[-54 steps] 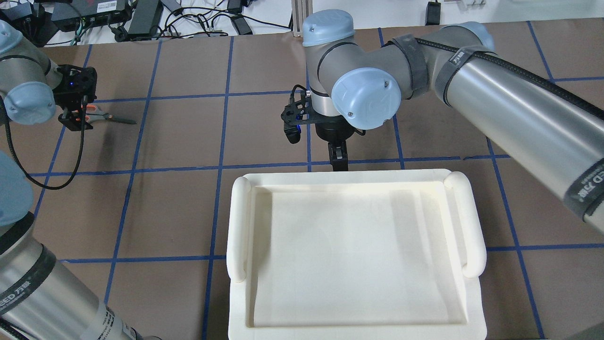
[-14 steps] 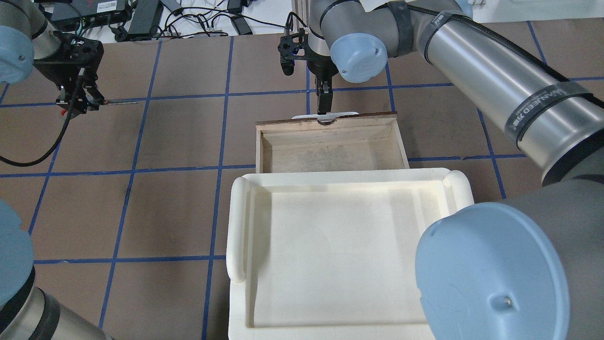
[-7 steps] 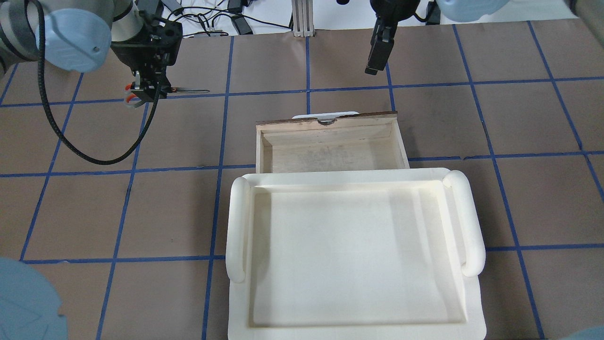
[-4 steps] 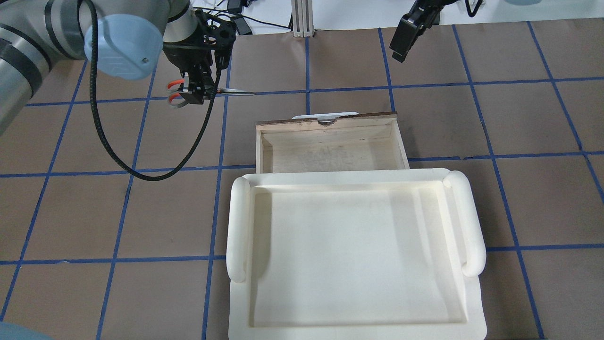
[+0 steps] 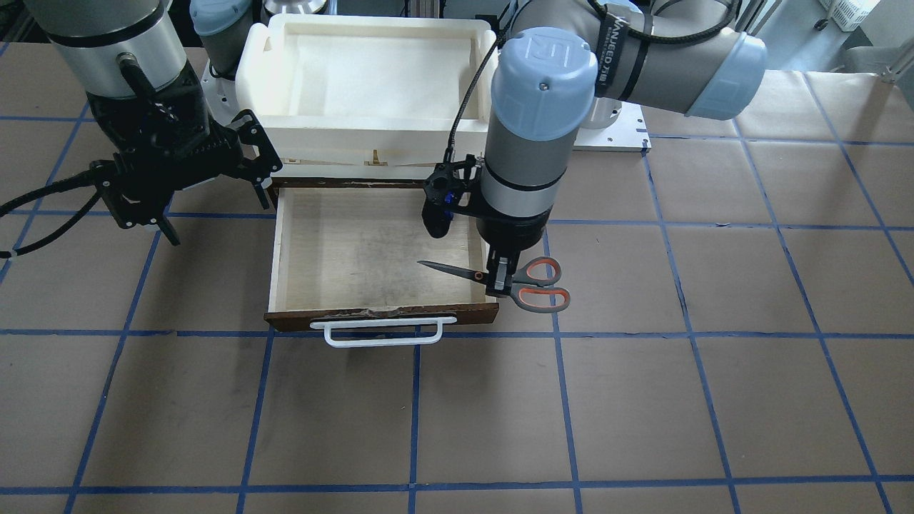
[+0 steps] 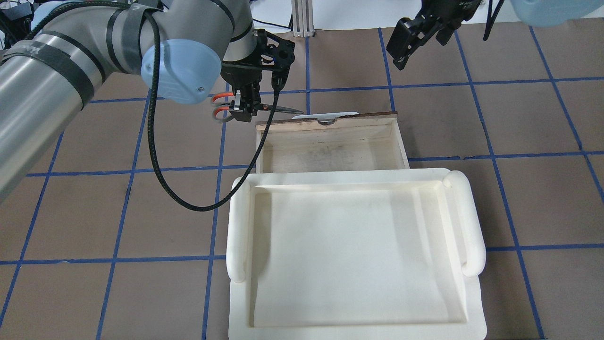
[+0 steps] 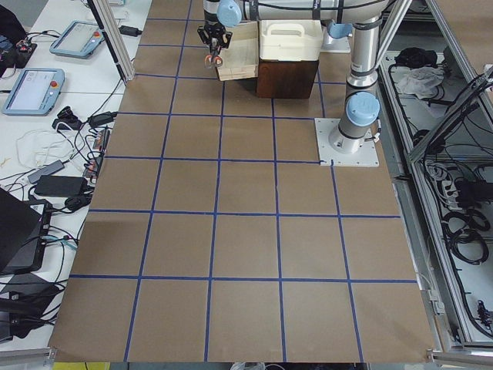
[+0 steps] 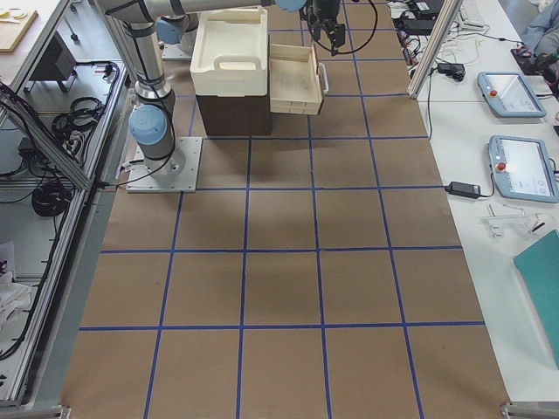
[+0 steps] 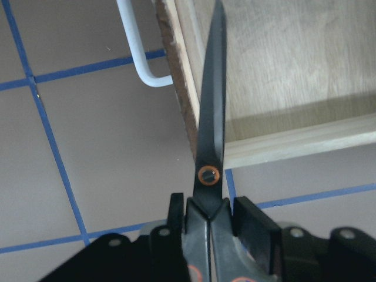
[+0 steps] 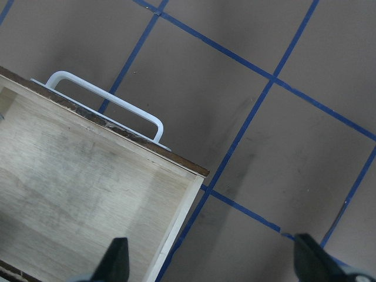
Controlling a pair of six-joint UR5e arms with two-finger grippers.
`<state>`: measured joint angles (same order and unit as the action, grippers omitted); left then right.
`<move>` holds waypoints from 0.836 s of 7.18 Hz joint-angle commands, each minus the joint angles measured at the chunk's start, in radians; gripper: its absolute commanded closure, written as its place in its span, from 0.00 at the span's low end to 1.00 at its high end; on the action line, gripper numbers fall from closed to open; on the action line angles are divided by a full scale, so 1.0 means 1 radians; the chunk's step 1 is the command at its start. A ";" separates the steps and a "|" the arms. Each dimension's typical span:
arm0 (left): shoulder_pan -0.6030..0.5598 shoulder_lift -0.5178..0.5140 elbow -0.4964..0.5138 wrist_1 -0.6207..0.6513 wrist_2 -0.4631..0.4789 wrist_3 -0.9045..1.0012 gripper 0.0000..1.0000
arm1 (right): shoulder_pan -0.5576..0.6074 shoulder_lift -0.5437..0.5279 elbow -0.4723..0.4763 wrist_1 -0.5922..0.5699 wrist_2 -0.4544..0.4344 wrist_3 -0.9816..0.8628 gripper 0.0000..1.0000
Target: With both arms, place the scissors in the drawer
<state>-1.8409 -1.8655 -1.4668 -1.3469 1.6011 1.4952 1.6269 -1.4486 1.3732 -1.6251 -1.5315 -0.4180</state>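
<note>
My left gripper (image 6: 241, 107) is shut on the scissors (image 6: 221, 106) near the pivot and holds them level. In the front-facing view the scissors (image 5: 534, 285) hang at the open drawer's (image 5: 385, 315) front corner. Their orange-lined loops are outside it and the dark blades reach in over the pale floor. The left wrist view shows the blade (image 9: 212, 117) crossing the drawer's front wall next to the white handle (image 9: 136, 53). My right gripper (image 6: 401, 47) is open and empty, raised beyond the drawer's far right corner. Its fingers (image 10: 117, 258) stand wide apart.
A cream-white plastic tray (image 6: 239, 222) sits on top of the brown cabinet, just behind the open drawer. Brown table paper with a blue tape grid lies all around. The left arm's black cable (image 6: 155, 156) loops down beside the tray.
The right gripper pulled the drawer open, then let go of the handle and rose away to the right. The left gripper carried the scissors from the far left to the drawer's corner.
</note>
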 commanded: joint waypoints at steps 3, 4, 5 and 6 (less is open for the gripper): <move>-0.116 -0.024 -0.029 0.023 -0.007 -0.070 1.00 | -0.002 -0.029 0.020 0.019 -0.009 0.221 0.00; -0.124 -0.029 -0.030 0.023 -0.009 -0.072 1.00 | -0.002 -0.029 0.020 0.056 -0.009 0.255 0.00; -0.132 -0.030 -0.033 0.023 -0.010 -0.073 1.00 | -0.002 -0.029 0.020 0.060 -0.009 0.264 0.00; -0.153 -0.030 -0.036 0.023 -0.038 -0.073 1.00 | -0.002 -0.029 0.020 0.059 -0.009 0.258 0.00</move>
<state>-1.9730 -1.8949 -1.4994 -1.3242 1.5853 1.4228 1.6247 -1.4766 1.3926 -1.5714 -1.5400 -0.1635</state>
